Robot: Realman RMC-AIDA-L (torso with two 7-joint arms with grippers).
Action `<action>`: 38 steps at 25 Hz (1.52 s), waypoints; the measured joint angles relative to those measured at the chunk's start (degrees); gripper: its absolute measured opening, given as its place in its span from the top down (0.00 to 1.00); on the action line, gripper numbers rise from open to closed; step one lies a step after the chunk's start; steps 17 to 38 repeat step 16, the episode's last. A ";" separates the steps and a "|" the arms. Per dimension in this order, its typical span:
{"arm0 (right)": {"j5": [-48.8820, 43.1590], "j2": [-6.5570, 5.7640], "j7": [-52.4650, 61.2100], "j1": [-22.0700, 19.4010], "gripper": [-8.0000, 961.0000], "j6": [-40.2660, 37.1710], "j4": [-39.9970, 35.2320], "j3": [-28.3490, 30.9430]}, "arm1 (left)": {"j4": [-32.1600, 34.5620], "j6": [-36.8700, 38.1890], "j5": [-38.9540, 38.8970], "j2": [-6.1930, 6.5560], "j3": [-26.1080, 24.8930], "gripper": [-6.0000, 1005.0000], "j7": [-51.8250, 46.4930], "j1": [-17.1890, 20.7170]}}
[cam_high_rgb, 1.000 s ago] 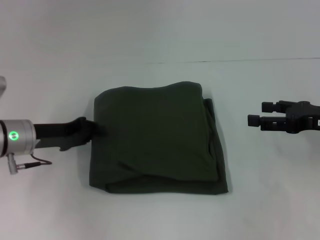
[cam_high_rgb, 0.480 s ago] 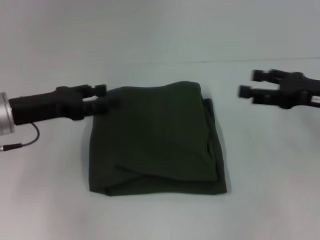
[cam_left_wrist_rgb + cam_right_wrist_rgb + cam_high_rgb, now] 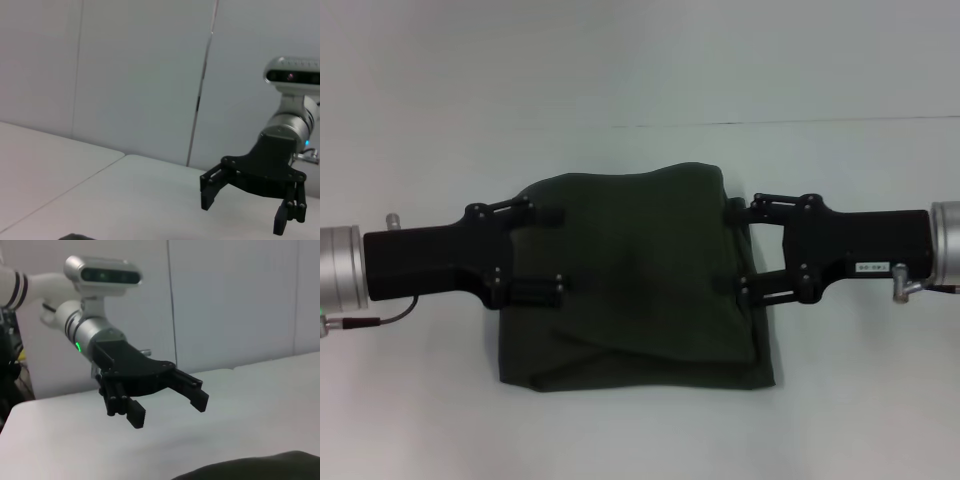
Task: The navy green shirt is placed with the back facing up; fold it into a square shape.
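Two grippers: both hang over opposite edges of the shirt, facing each other across it.
Shirt: the navy green shirt [image 3: 635, 275] lies folded on the white table [image 3: 640, 60], a soft, matte, dark olive cloth in a roughly square bundle; its far edge is rounded and lumpy, and lower layers jut out along the near and right edges.
Left gripper: the left gripper [image 3: 548, 252] is black and angular with blocky fingertips, spread wide over the shirt's left edge and holding nothing.
Right gripper: the right gripper [image 3: 738, 248], of the same black linkage build, is also wide open over the right edge, with nothing held.
Wrists: a smooth silver cylinder sits behind each black hand.
Table: plain, pale and smooth, with a thin seam line running across its far part.
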 joint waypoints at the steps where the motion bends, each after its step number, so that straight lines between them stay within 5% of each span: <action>1: -0.01 0.04 -0.89 0.08 0.03 0.35 0.39 -0.10 | -0.06 0.05 0.02 0.00 -0.17 0.08 0.83 0.17; 38: 0.03 -0.38 -2.12 0.80 0.03 1.63 1.64 0.13 | 0.30 0.77 1.34 0.31 -0.18 0.05 2.60 -0.05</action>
